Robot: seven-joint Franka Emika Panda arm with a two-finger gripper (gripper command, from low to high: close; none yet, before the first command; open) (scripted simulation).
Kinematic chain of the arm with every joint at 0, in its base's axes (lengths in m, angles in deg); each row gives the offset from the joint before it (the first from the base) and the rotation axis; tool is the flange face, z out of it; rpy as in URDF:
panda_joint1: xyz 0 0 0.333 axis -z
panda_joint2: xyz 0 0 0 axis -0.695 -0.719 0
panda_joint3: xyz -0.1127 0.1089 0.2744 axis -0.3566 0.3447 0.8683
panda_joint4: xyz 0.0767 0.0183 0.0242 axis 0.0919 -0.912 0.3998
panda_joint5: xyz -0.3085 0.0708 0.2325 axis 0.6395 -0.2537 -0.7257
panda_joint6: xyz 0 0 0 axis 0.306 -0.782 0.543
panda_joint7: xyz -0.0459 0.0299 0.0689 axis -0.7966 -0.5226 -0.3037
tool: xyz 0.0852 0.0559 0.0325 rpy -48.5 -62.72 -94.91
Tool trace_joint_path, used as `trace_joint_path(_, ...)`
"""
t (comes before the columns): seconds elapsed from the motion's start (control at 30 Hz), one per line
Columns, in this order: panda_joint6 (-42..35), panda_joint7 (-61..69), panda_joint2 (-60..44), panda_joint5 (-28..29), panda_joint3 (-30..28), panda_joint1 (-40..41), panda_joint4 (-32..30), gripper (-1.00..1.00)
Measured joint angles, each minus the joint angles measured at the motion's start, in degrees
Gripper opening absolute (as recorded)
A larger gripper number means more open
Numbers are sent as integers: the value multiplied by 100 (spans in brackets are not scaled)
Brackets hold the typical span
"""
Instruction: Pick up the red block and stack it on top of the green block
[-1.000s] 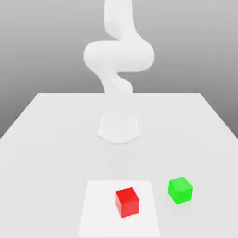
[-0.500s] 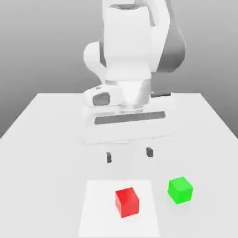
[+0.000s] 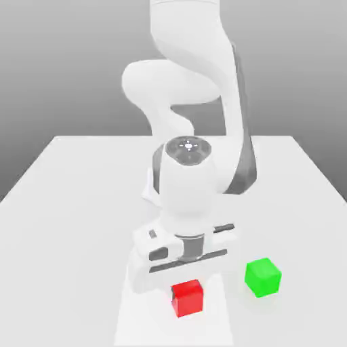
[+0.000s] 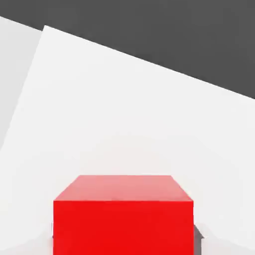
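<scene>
Our gripper (image 3: 187, 294) is low at the red block (image 3: 188, 299), pointing downward, and from these two views we cannot tell whether it is open or closed. The red block is directly beneath the hand (image 3: 186, 261), and in the exterior view the hand's white body hangs just above it and reaches out past it on both sides. In the hand view we see the red block up close, its near face bright red and the narrower face beyond it a paler red. Around the red block we see the white square (image 3: 139, 322), a flat patch with straight edges. We cannot make out whether the block touches it.

To the exterior view's right of the red block, near it but apart, we find the green block (image 3: 263, 277), off the white square and resting on the pale table (image 3: 61, 251). It sits turned slightly, so that we see a corner between two of its sides. Behind the red block in the exterior view, our white arm (image 3: 188, 190) with its dark grey panels rises and bends back. Farther behind the red block, we see part of the arm's base (image 3: 150, 190) on the table.
</scene>
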Motion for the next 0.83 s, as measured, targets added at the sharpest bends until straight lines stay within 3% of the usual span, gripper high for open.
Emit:
trace_joint_path(0.23, -948, -15, 1121, 105, -46, -96, -172, -100)
trace_joint_path(0.5, -1566, 1697, 2017, 50, 599, -1639, -451, -100)
trace_joint_path(0.7, -697, 1762, 1142, 326, 571, -1765, -449, -100)
trace_joint_path(0.73, -535, 1734, 972, 368, 551, -1777, -442, 100)
trace_joint_path(0.83, -535, 1734, 972, 369, 551, -1777, -442, 100)
